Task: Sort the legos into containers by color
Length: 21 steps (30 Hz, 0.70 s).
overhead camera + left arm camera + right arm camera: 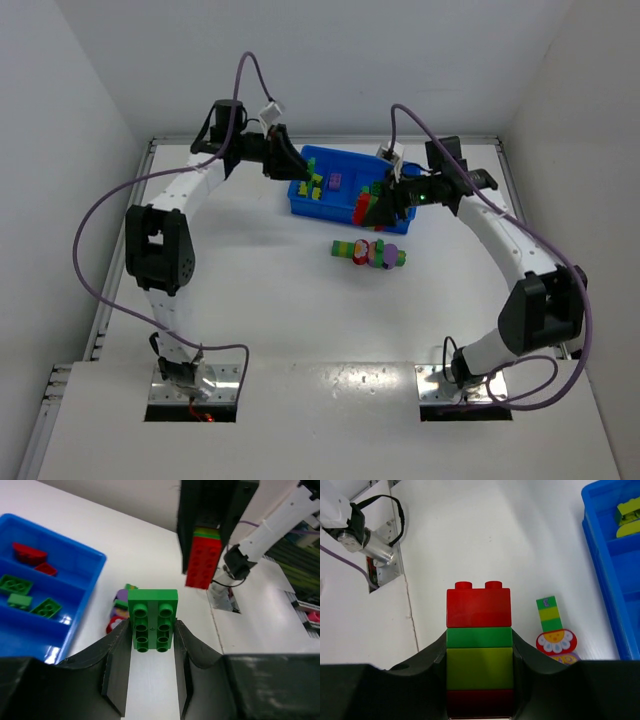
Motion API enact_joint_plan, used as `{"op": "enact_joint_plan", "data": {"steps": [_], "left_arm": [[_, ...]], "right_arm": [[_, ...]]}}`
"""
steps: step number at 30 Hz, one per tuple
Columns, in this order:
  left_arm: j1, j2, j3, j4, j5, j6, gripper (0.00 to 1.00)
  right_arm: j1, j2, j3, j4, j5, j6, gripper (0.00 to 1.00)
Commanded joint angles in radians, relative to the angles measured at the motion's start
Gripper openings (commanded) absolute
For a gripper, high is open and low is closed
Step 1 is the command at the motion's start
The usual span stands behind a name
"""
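Note:
My left gripper (152,628) is shut on a single green lego (152,611), held above the table beside the blue tray (75,542). In the top view the left gripper (298,177) hangs over the tray's left end. My right gripper (479,642) is shut on a striped stick (478,610) of red, green, yellow and dark red bricks. It sits at the tray's near right corner, right gripper (385,203). The tray's compartments hold red bricks (29,554), green bricks (15,585), yellow bricks (630,517) and a purple brick (337,181).
A small pile of snapped-together legos (368,252) lies on the white table just in front of the tray, with a green-yellow stick and a round flower-faced piece (556,641). The two arm bases are bolted at the near table edge.

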Motion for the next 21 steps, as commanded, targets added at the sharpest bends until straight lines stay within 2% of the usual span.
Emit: {"op": "enact_joint_plan", "data": {"steps": [1, 4, 8, 12, 17, 21], "left_arm": [[0.015, 0.013, 0.044, 0.018, 0.090, 0.004, 0.00], [0.004, 0.022, 0.044, 0.018, -0.014, 0.042, 0.00], [-0.059, 0.032, 0.044, 0.018, -0.255, 0.061, 0.01], [-0.117, 0.099, 0.103, 0.018, -0.438, 0.035, 0.02], [-0.184, 0.269, 0.249, 0.018, -0.525, -0.063, 0.02], [-0.221, 0.373, 0.361, 0.058, -0.626, -0.106, 0.02]], "right_arm": [[-0.022, -0.061, -0.020, 0.011, -0.014, -0.035, 0.00], [-0.056, -0.105, -0.055, 0.002, 0.004, -0.035, 0.00], [-0.116, -0.165, -0.104, 0.002, 0.090, -0.026, 0.00], [-0.148, -0.233, -0.161, 0.100, 0.187, 0.063, 0.00], [-0.180, -0.279, -0.216, 0.161, 0.266, 0.166, 0.00], [-0.191, -0.300, -0.216, 0.161, 0.266, 0.189, 0.00]]}}
